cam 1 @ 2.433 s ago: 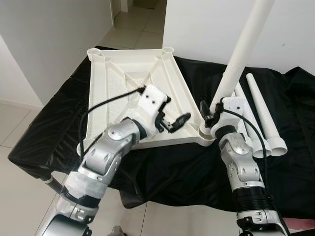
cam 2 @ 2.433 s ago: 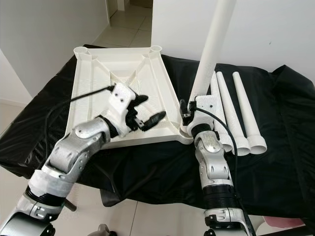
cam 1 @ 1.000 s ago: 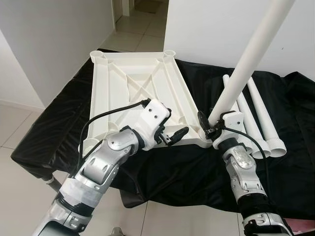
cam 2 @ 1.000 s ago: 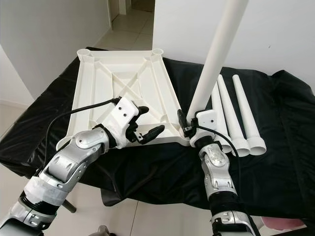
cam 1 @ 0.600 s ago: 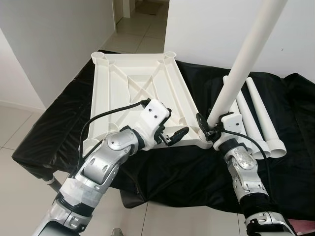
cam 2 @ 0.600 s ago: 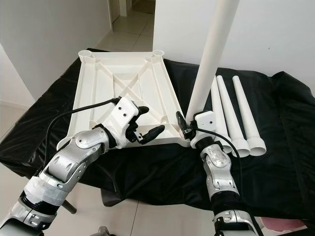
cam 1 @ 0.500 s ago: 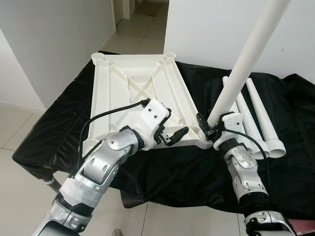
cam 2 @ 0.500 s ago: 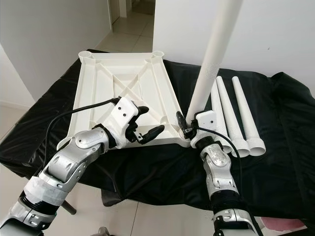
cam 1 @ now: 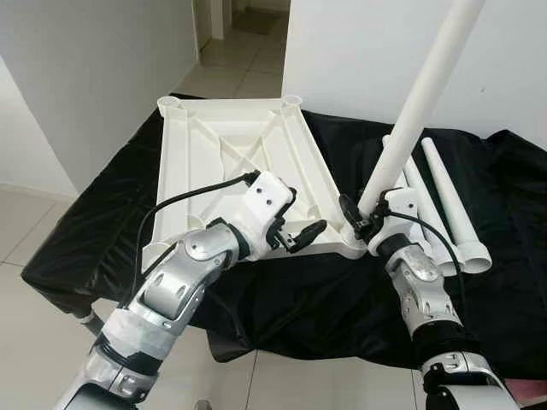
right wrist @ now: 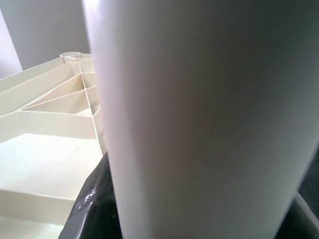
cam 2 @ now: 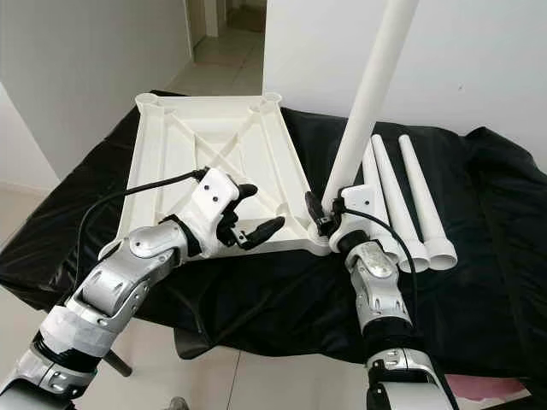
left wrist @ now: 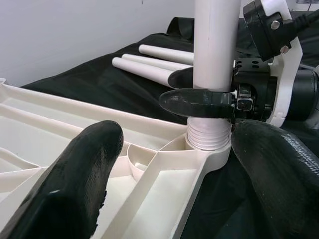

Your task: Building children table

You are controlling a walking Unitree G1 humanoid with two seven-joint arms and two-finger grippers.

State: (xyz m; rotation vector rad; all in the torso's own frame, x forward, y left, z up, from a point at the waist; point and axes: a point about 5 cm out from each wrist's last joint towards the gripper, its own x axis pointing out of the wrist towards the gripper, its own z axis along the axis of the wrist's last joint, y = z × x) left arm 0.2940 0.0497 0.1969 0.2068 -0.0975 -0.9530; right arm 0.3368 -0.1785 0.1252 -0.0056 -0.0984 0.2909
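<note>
A black cloth (cam 1: 299,290) covers the bench beneath the upturned tabletop (cam 1: 231,154), beside white walls. The right gripper (left wrist: 202,99) clamps the upright leg (cam 1: 414,102) at the tabletop's corner socket, threads visible in the left wrist view; the left gripper (cam 1: 299,226) hangs open nearby.

Compared with 2.4 s ago, the left end effector (cam 1: 301,232) is still in about the same place by the tabletop's (cam 1: 231,145) near rim, with its open fingers pointing toward the corner socket (left wrist: 207,144). The leg (cam 1: 410,111) clamped in the right end effector (cam 1: 357,218) changes its lean slightly from frame to frame, and its threaded foot now stands in the socket. The right forearm sits a little further forward. The whole scene shifts slightly, which is the head camera moving.
</note>
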